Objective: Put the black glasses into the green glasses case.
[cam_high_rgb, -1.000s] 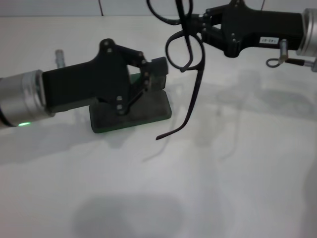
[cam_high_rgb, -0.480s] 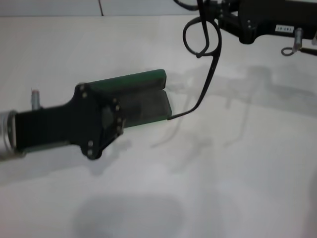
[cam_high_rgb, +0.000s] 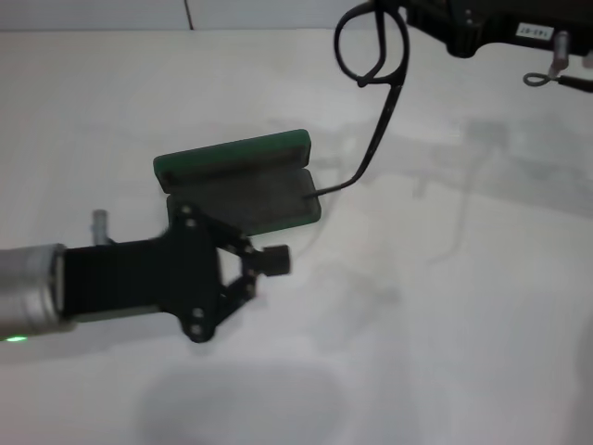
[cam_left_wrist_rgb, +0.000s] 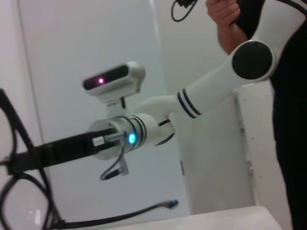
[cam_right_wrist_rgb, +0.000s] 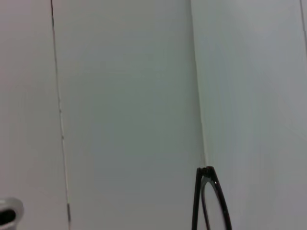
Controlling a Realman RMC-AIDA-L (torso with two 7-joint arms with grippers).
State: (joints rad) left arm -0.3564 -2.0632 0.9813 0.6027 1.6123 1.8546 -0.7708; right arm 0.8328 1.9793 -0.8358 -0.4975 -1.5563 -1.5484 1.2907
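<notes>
Now that the left pincer (cam_high_rgb: 276, 260) has pulled back toward the robot, the green glasses case (cam_high_rgb: 243, 185) sits open on the white counter (cam_high_rgb: 445, 306) with nothing over it. A second ago that pincer was right on top of the case, which was already open; the lid stands up at the back and the grey inside shows. The left pincer hangs just in front of the case, near it but not touching, and holds nothing; its two fingers look closed together.

The right pincer (cam_high_rgb: 408, 14) has moved up and away to the far right, and it grips the black glasses (cam_high_rgb: 372, 46) by the front frame (its fingertips are mostly cut off at the edge). The glasses hang in the air, one long arm (cam_high_rgb: 375, 134) reaching down so its tip is at the right end of the case; I cannot tell if it touches.

So the case looks ready, and I think the glasses must next be lowered in.
</notes>
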